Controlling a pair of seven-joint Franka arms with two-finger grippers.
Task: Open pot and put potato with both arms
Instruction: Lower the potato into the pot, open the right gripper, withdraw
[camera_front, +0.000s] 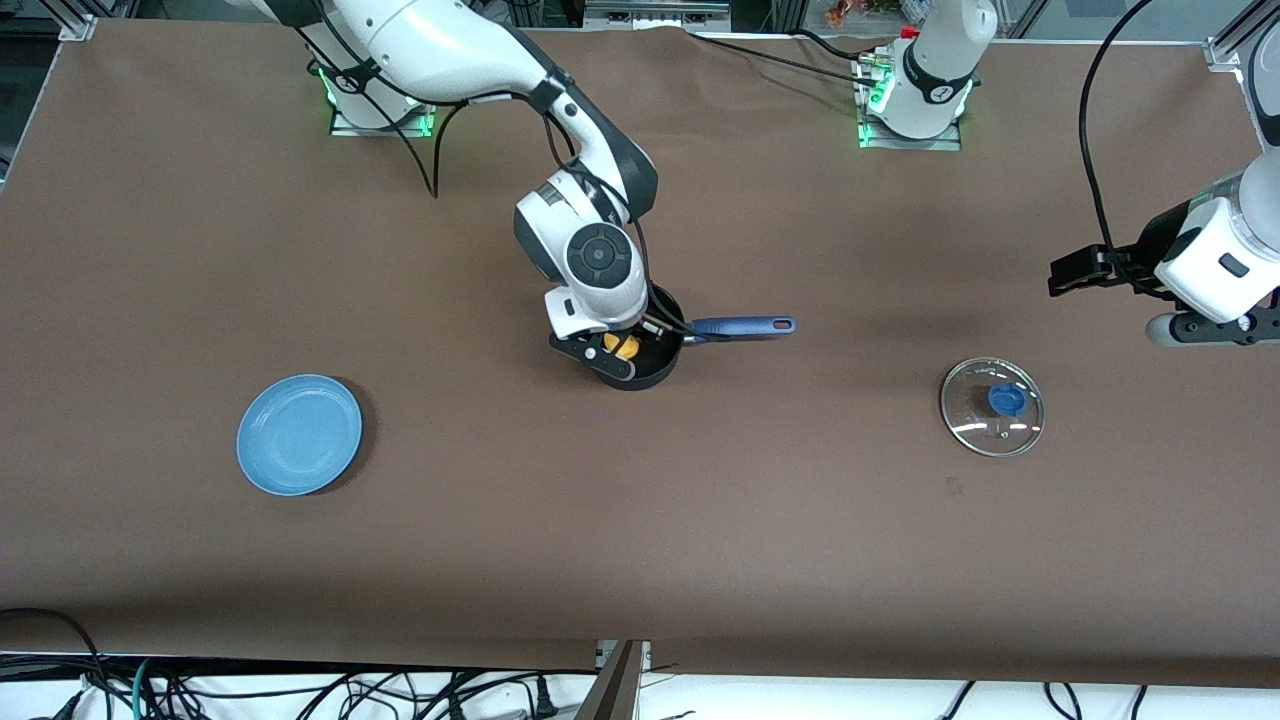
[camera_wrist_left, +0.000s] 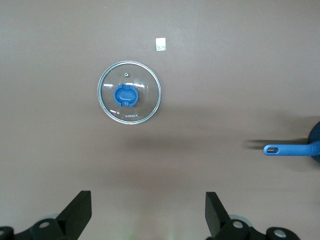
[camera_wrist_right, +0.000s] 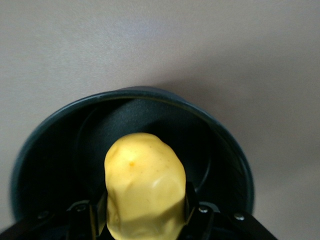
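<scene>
The black pot (camera_front: 655, 372) stands open at the table's middle, its blue handle (camera_front: 745, 325) pointing toward the left arm's end. My right gripper (camera_front: 617, 350) is shut on the yellow potato (camera_front: 626, 346) and holds it in the pot's mouth. In the right wrist view the potato (camera_wrist_right: 145, 185) sits between the fingers over the pot's dark inside (camera_wrist_right: 50, 150). The glass lid (camera_front: 992, 406) with its blue knob lies flat on the table toward the left arm's end. My left gripper (camera_front: 1215, 330) is open and empty, up over the table beside the lid (camera_wrist_left: 129, 98).
A flat blue plate (camera_front: 299, 434) lies toward the right arm's end of the table. A small white tag (camera_wrist_left: 160, 44) is stuck to the brown cloth near the lid. The pot handle's tip (camera_wrist_left: 290, 149) shows in the left wrist view.
</scene>
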